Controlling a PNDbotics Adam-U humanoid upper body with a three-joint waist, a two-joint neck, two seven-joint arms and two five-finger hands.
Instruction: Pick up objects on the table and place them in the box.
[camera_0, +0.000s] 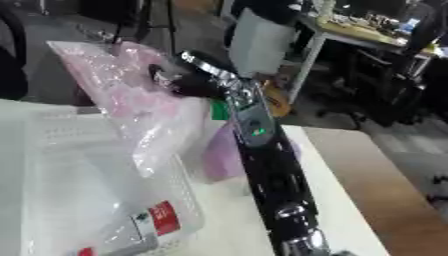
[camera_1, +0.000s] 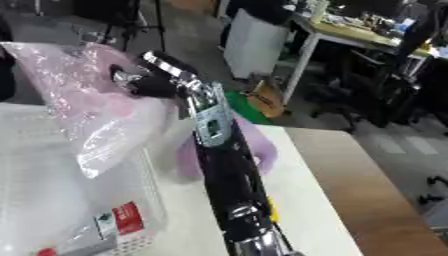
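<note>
My right arm (camera_0: 267, 165) reaches up from the lower edge toward the upper left. At its end my right hand (camera_0: 179, 82) is shut on a crinkled pink see-through bag (camera_0: 122, 90). The bag hangs above the white perforated box (camera_0: 52, 130) at the left, and its lower end droops toward the box's right wall. In the box lies a clear bottle with a red and green label (camera_0: 156, 222). A purple thing (camera_1: 262, 145) rests on the white table (camera_0: 346, 200) just behind my arm, partly hidden by it. My left hand does not show.
The table's right edge (camera_0: 350, 175) runs diagonally, with a brown surface beyond it. A small green thing (camera_0: 219, 110) shows behind my forearm. Desks, chairs and a white cabinet (camera_0: 262, 42) stand across the room behind.
</note>
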